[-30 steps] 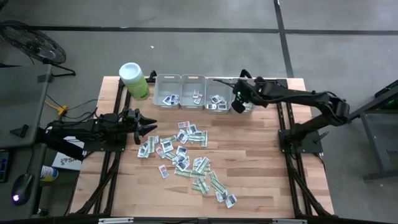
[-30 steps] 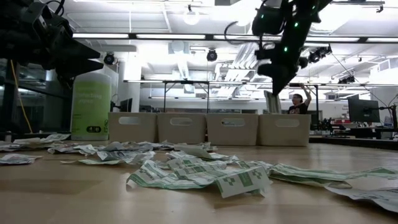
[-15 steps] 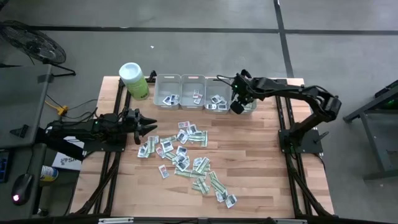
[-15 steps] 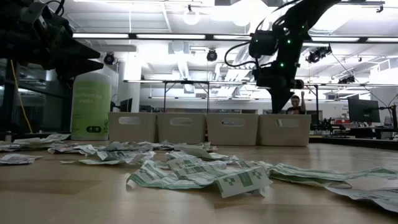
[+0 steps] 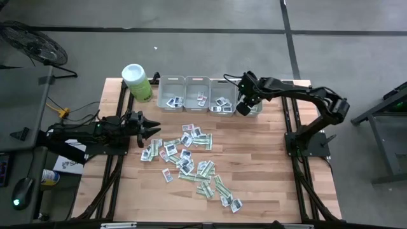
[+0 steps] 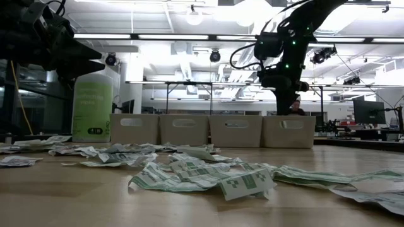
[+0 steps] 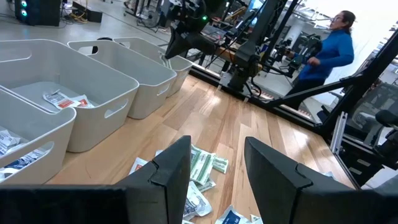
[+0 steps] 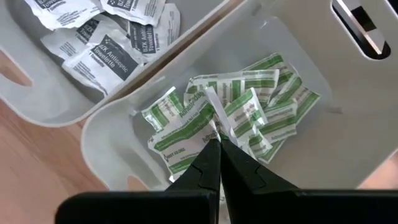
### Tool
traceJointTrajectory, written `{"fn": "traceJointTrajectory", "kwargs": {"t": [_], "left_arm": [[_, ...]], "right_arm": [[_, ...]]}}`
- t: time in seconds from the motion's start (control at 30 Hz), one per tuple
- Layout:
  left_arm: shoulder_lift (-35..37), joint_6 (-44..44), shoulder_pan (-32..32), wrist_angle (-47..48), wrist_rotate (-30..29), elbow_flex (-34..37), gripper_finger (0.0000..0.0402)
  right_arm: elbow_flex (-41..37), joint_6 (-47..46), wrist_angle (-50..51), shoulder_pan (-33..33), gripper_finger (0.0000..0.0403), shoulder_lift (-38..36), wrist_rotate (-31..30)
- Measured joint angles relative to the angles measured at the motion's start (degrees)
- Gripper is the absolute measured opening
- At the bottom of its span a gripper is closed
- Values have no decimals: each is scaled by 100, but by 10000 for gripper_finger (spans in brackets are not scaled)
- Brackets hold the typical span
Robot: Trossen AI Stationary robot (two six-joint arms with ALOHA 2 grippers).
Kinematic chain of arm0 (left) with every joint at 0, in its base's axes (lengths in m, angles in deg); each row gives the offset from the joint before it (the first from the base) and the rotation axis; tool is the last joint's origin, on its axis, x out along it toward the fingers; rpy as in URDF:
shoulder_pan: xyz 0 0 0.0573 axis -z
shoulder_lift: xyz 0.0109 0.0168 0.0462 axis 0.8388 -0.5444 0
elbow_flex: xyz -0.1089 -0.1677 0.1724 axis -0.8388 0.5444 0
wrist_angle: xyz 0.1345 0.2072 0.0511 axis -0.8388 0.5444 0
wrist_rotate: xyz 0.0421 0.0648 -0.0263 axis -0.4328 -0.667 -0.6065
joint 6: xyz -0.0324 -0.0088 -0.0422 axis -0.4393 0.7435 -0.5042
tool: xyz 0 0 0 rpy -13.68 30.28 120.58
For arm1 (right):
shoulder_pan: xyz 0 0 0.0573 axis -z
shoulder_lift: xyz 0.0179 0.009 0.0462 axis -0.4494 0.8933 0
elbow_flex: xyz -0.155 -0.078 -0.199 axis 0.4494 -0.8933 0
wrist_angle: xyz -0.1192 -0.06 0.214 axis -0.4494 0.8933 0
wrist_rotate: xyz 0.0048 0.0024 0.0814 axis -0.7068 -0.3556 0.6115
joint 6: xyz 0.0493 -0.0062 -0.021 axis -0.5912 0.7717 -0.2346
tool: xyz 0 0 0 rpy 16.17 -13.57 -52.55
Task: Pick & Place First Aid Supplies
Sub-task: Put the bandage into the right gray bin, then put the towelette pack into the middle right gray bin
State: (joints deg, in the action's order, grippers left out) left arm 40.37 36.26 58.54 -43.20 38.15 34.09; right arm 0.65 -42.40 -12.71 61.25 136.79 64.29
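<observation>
Several white and green-and-white first aid packets (image 5: 187, 156) lie loose in the middle of the table. Four grey bins (image 5: 197, 93) stand in a row at the far edge, each with packets inside. My right gripper (image 8: 217, 144) is over the rightmost bin (image 8: 348, 124) and points steeply down at the green-and-white strips (image 8: 249, 118) lying in it. It is shut on one such packet. My left gripper (image 5: 156, 129) hovers open and level at the table's left side, facing the pile, with nothing between its fingers (image 7: 168, 168). My right gripper pinches a green-and-white packet (image 8: 211, 121) between its two fingertips. It comes from above and points down into the rightmost bin. The packet shows edge-on past the tips, so which part the fingers are on cannot be told. I cannot tell whether it touches the strips below.
A lime-green canister (image 5: 137, 83) with a white lid stands at the far left, beside the bins. Bare wood lies to the right of the pile and along the near edge. A person (image 7: 329, 43) is in the room beyond the table.
My right gripper has tipped from a slant to pointing steeply down. It has sunk a little toward the rightmost bin, staying shut with the packet below its tips. My left arm has kept still.
</observation>
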Motion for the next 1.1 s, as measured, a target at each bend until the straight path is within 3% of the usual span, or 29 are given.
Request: {"fn": "traceJointTrajectory", "kwargs": {"t": [0.5, 1.1], "left_arm": [[1, -1, 2, 0, 0, 0, 150], [0, -1, 0, 0, 0, 0, 150]], "right_arm": [[-9, 12, 26, -2, 8, 448, -10], [-7, -293, 101, 7, 124, 258, -582]]}}
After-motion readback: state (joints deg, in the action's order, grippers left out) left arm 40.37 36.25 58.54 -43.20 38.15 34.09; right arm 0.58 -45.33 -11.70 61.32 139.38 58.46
